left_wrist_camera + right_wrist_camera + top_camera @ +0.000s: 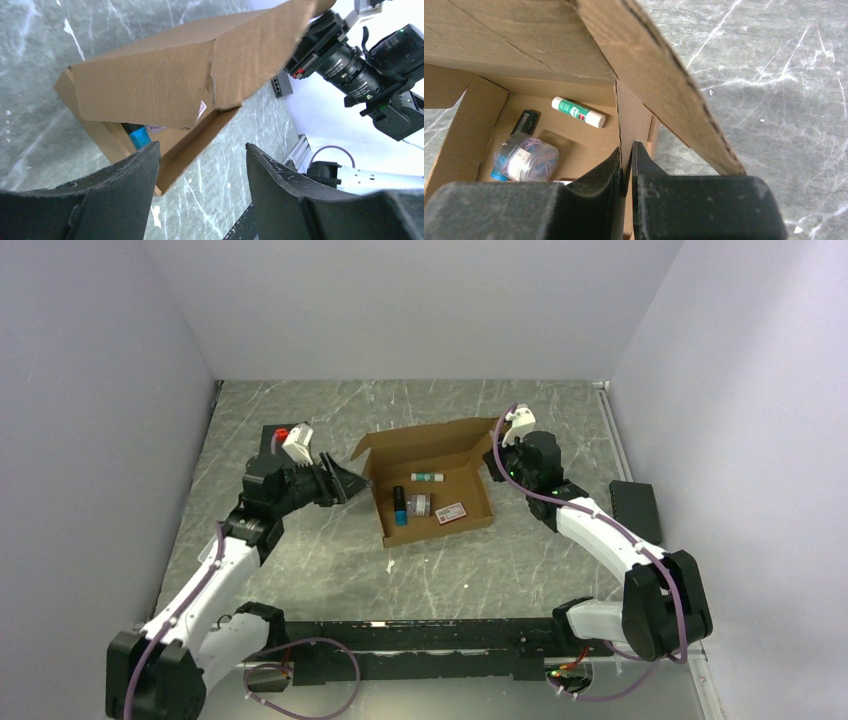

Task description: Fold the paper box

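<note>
The paper box (pixel 455 445) is a brown cardboard mailer lying open mid-table, its lid flap raised at the back. Inside it are a green-and-white glue stick (pixel 577 111), a clear jar of coloured clips (pixel 526 156), a blue-capped item (pixel 138 136) and a small card (pixel 451 511). My right gripper (pixel 627 150) is shut on the box's right side wall (pixel 634 117), pinching the cardboard between its fingers. My left gripper (pixel 201 146) hangs open just off the box's left side, nothing between its fingers. In the left wrist view the box's (pixel 150 85) left flap stands up ahead of the fingers.
A black box (pixel 636 505) sits by the right wall and a black block (pixel 272 435) at the back left behind my left arm. A small white scrap (pixel 390 564) lies on the marble table in front of the box. Walls close in left, back and right.
</note>
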Robot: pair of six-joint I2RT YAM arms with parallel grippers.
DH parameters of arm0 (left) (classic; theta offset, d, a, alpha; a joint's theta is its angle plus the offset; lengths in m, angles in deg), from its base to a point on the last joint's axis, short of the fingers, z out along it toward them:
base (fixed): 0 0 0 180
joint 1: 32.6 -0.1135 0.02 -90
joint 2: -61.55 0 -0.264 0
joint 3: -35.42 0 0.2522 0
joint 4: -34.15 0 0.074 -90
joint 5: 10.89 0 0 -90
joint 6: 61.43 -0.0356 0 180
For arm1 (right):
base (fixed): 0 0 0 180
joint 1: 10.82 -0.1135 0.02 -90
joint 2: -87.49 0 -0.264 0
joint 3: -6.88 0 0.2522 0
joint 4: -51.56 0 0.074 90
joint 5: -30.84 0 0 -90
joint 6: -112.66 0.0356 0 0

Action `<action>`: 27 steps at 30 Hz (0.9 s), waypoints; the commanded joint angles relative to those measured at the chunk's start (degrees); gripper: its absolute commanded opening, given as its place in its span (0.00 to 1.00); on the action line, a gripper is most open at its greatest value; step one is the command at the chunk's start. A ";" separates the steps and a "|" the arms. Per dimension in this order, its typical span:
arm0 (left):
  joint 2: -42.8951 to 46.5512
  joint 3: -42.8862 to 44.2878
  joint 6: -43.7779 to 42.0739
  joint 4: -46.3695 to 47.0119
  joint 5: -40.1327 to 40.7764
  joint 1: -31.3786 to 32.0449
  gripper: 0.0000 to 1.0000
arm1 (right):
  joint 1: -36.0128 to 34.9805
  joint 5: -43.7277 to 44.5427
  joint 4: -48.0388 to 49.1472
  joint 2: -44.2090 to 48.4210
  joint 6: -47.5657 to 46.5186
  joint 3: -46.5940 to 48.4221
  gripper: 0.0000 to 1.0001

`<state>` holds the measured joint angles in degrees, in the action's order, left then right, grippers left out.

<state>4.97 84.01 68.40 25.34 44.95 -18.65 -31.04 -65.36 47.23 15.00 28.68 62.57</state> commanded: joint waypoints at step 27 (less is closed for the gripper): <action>-24.19 6.29 -1.31 9.65 9.88 0.11 0.44 | -0.34 -1.10 -0.11 -0.19 -0.35 0.68 0.10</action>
<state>-17.43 87.35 68.21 29.14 59.03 -18.65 -31.07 -65.27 47.25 14.98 28.68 62.57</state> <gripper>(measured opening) 0.445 0.102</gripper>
